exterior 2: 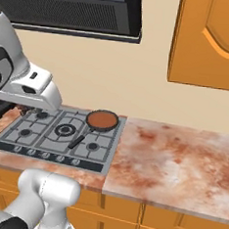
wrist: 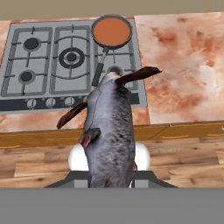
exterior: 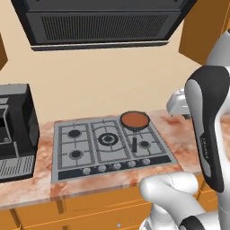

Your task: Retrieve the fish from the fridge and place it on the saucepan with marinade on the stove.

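Note:
My gripper [wrist: 110, 173] is shut on the fish [wrist: 109, 131], a grey body with dark reddish fins that points away from the hand. It hangs above the floor, just in front of the counter edge below the stove [wrist: 48, 57]. The saucepan with marinade [wrist: 111, 31] sits on the stove's back right burner, its black handle pointing toward the front knobs. The fish hides most of my fingers. From the base cameras, the saucepan [exterior: 134, 120] [exterior 2: 102, 120] rests on the stove [exterior: 90, 134] [exterior 2: 45, 140] with nothing over it. The fridge is out of view.
A black coffee machine [exterior: 15, 130] stands left of the stove. A range hood [exterior: 103, 22] hangs above. Marble counter [exterior 2: 181, 161] stretches right under a wooden wall cabinet [exterior 2: 211, 41].

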Tool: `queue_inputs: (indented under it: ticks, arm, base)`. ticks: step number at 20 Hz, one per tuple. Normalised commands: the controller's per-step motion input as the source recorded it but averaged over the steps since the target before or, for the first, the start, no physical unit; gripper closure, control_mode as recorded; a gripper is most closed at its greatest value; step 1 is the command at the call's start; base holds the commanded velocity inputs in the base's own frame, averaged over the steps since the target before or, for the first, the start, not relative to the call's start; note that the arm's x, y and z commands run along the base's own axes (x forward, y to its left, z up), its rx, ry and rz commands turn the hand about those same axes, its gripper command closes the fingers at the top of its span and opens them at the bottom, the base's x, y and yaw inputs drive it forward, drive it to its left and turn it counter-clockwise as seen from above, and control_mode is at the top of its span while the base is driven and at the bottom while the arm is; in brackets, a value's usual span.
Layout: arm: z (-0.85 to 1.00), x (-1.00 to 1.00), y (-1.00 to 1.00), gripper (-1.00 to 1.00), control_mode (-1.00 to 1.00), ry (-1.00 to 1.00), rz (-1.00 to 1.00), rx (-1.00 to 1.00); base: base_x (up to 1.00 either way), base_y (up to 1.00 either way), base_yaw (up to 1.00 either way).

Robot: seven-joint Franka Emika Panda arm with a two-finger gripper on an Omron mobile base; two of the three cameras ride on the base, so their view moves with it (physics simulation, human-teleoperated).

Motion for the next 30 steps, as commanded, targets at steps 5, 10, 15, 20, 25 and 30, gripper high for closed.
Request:
queue_inputs:
  ticks: [5, 10, 15, 20, 25, 30]
  arm:
    - [-0.26, 0.94, 0.10, 1.00, -1.00, 0.21, 0.00, 0.00]
    - [-0.70, 0.91, 0.05, 1.00, -1.00, 0.14, 0.00, 0.00]
    - [-0.55, 0.67, 0.00, 1.00, -1.00, 0.00, 0.00, 0.00]
    - [-0.37, 0.71, -0.06, 1.00, -1.00, 0.00, 0.00, 0.00]
    - [-0.37, 0.96, -0.15, 1.00, -1.00, 0.00, 0.00, 0.01]
    - [-0.48, 0.94, -0.12, 1.00, -1.00, 0.00, 0.00, 0.00]
  base:
    - [0.00, 0.00, 0.00]
    - [0.00, 0.00, 0.00]
    - [0.00, 0.00, 0.00]
    - [0.00, 0.00, 0.00]
    - [0.00, 0.00, 0.00]
    - [0.00, 0.00, 0.00]
